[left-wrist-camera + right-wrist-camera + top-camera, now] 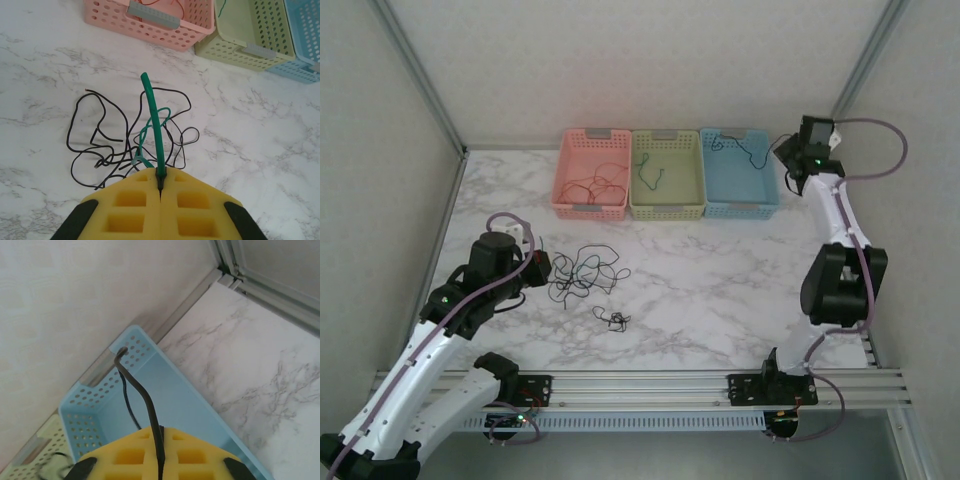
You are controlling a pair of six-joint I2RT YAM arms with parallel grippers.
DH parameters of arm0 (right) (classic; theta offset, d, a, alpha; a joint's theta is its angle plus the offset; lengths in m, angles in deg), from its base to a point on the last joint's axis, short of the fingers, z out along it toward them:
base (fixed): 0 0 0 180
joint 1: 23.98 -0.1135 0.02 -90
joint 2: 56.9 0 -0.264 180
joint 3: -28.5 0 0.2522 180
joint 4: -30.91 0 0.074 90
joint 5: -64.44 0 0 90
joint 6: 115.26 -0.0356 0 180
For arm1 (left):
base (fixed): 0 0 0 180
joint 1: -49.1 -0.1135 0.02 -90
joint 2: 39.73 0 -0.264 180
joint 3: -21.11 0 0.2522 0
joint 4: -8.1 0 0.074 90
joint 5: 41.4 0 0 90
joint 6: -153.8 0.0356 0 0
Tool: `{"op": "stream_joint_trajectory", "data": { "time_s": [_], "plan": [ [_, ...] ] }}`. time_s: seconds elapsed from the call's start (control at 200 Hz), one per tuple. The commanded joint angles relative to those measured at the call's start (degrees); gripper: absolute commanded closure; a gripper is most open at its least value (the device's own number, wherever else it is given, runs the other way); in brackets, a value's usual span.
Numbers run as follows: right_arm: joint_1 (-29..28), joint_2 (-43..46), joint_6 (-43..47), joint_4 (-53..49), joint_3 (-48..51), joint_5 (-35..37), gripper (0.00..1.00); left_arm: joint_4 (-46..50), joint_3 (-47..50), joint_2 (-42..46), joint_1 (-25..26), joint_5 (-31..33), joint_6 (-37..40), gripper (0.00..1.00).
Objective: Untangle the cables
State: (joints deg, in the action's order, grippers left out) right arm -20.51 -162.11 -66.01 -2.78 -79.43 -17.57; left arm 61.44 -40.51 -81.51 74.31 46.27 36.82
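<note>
Left claw: my left claw (160, 184) is clamped fully closed on a green cable (153, 112), which rises from between the pads and leans slightly left.
Under left claw: a loose tangle of black cables (95, 135) lies on the desk (260, 150); thin green strands run from my pads down into it.
Right claw: my right claw (160, 435) is closed on a black cable (142, 395), above the blue basket (92, 405).
Small knot: a small black knot (612, 319) lies on the desk, near the main tangle, on its near side.
Baskets: pink basket (590, 210), green basket (667, 210) and blue basket stand side by side at the far edge.
Contents: red cables (595, 185) in pink; a second green cable (650, 178) in green.
</note>
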Motion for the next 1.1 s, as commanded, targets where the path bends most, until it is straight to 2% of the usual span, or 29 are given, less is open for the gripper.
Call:
{"op": "stream_joint_trajectory", "data": {
  "time_s": [0.0,0.315,0.531,0.711,0.821,0.976,1.096],
  "plan": [
    [-0.8,-5.9,-3.0,-3.4,-6.8,2.1,1.0,-1.1,0.4,-0.3,-0.6,-1.0,-0.2,1.0],
    [-3.5,-19.9,-6.2,-9.8,-18.9,0.3,1.0,-1.1,0.5,-0.6,-0.5,-1.0,-0.1,1.0],
    [-5.4,-21.4,-8.6,-8.8,-15.9,-1.7,1.0,-1.1,0.5,-0.7,-0.6,-1.1,-0.1,1.0],
    [-5.0,-18.0,-7.7,-8.0,-9.7,-1.8,0.78,-1.3,0.6,-0.5,-0.6,-1.4,-0.2,1.0],
    [-4.3,-16.3,-7.4,-8.3,-6.9,-3.3,0.69,-1.4,0.6,-0.6,-0.6,-1.7,0.0,1.0],
    [-3.5,-13.7,-5.9,-7.3,-3.8,-6.5,0.64,-1.4,0.6,-0.6,-0.6,-1.7,0.0,1.0],
    [-3.5,-12.1,-3.3,-8.8,-5.4,-11.1,0.61,-1.4,0.6,-0.4,-0.6,-1.9,0.0,1.0]
  ]
}}
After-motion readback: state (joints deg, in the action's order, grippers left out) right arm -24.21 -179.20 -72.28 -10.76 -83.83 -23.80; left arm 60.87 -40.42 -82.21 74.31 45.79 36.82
